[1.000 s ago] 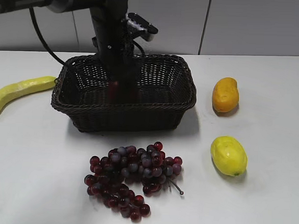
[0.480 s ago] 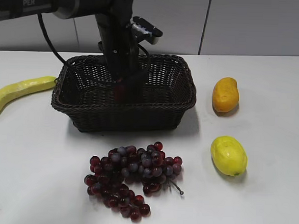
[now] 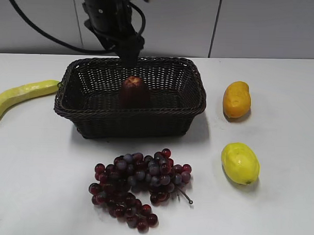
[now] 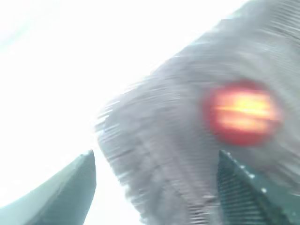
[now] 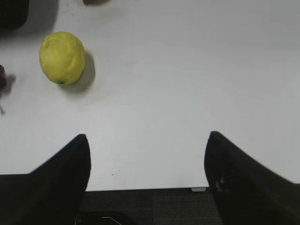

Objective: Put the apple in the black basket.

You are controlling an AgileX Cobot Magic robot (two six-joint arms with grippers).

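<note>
So the apple (image 3: 134, 91) sits in the black basket (image 3: 95, 120), left gripper (image 4: 154, 187) spread apart above it, wrist view super blurry.

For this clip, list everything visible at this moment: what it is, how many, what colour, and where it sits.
Glossy maroon apple: one, dark red with a tan top, inside the basket near its middle.
Woven wicker basket: one, brown-black, rectangular, centre rear of the table.
Bunch of small grapes: one, dark red, in front of the basket.
Curved banana: one, yellow, left of the basket.
Oval orange-yellow fruit: one, right of the basket.
Round yellow lemon-like fruit: one, front right.
White table: one, under everything.
Left end effector: black, open, above the basket; wrist view blurred.
Right end effector: black, open, over bare table near the lemon-like fruit.
</note>
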